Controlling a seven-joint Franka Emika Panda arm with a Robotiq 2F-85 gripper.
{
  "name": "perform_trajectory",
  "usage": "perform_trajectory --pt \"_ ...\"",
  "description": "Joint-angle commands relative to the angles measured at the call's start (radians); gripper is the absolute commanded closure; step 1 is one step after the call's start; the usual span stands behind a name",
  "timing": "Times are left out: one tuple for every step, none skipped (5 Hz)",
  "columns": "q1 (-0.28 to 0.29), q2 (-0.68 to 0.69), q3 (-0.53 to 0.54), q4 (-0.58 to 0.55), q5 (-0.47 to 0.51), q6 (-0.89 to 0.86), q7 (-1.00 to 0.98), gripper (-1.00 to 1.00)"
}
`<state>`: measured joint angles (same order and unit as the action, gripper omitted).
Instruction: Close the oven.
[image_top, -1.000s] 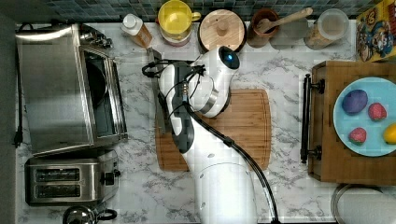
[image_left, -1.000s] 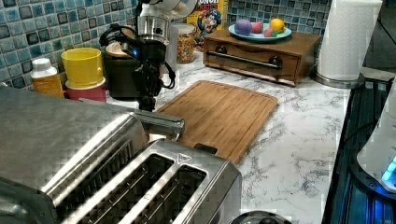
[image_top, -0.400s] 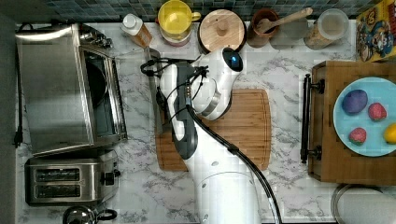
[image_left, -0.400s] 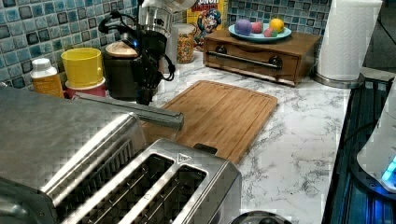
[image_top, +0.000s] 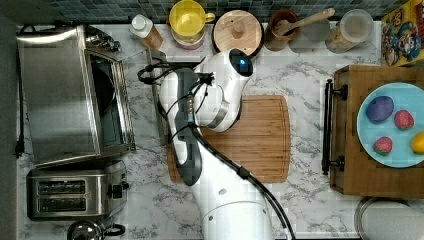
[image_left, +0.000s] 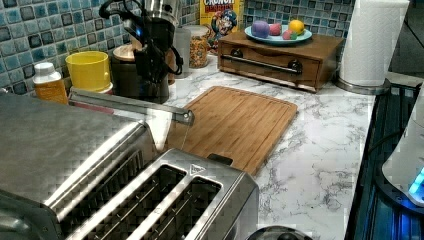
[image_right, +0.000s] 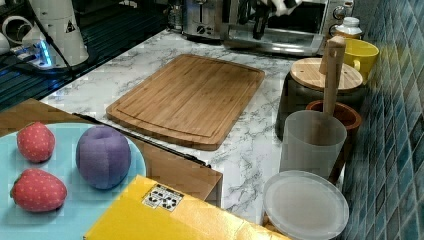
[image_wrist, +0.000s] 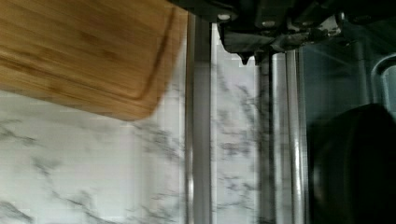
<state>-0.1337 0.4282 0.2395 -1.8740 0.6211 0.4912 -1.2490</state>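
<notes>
The oven (image_top: 60, 95) stands at the top view's left on the marble bench (image_top: 310, 200), with the two-slot toaster (image_top: 75, 194) just beside it. Its glass door (image_top: 142, 95) is open, swung out from the dark cavity toward the cutting board (image_top: 255, 140). The door's metal bar handle (image_top: 159, 100) lies along the door's outer edge, near the left edge of the board in the top view. In the left view the handle (image_left: 130, 105) runs as a long bar in front of the oven's steel top, raised off the bench.

The arm (image_top: 220, 100) reaches from the near edge of the bench across the board, and its wrist bends over the far end of the door. In the left view the gripper (image_left: 151, 75) hangs right over the handle, near its middle, close to the dark jar (image_left: 125, 72) and the yellow mug (image_left: 90, 70). The wrist view looks down along the handle (image_wrist: 198, 140), with the gripper's dark body (image_wrist: 275, 28) above the glass just beside the bar. The fingers are pressed together, but I cannot tell whether they touch the handle.

At the top view's right, well apart from the oven, a wooden tray (image_top: 350, 150) carries a blue plate (image_top: 395, 135) of fruit.
</notes>
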Motion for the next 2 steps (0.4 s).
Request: perform_trajectory --pt "0.258 -0.167 0.129 0.049 -0.262 0.167 0.211 1.00" --pt "0.338 -0.199 0.092 -0.034 -0.530 0.361 0.448 1.00"
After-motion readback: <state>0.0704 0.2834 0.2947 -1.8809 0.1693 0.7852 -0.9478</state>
